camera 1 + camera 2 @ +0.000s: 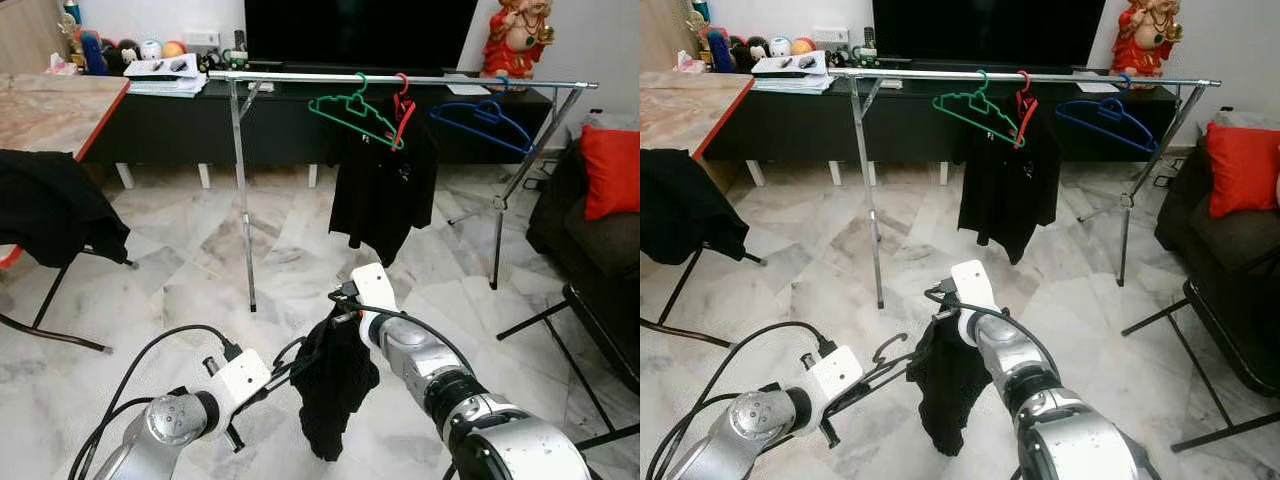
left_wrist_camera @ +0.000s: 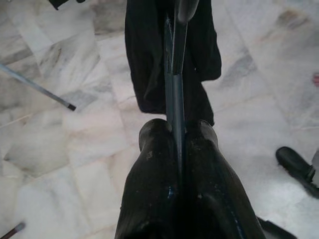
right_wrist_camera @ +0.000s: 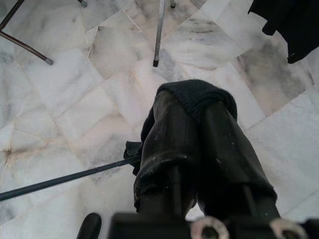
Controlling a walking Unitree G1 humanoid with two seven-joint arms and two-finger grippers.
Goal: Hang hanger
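Note:
A dark hanger (image 2: 174,89) is clamped edge-on between the fingers of my left gripper (image 2: 175,132), which is shut on it low in front of me (image 1: 280,372); its hook (image 1: 885,348) points up. A black garment (image 1: 335,385) hangs from the hanger's far end. My right gripper (image 1: 338,318) is shut on the garment's collar (image 3: 199,94), its fingers (image 3: 169,124) pinching the cloth. Ahead stands a metal clothes rail (image 1: 400,78) carrying a green hanger (image 1: 350,108), a red hanger with a black shirt (image 1: 385,175) and a blue hanger (image 1: 485,120).
A chair draped with black cloth (image 1: 50,210) stands at the left beside a marble-topped table (image 1: 50,105). A dark sofa with a red cushion (image 1: 610,170) and a black folding frame (image 1: 600,320) are on the right. Marble floor (image 1: 200,260) lies open before the rail.

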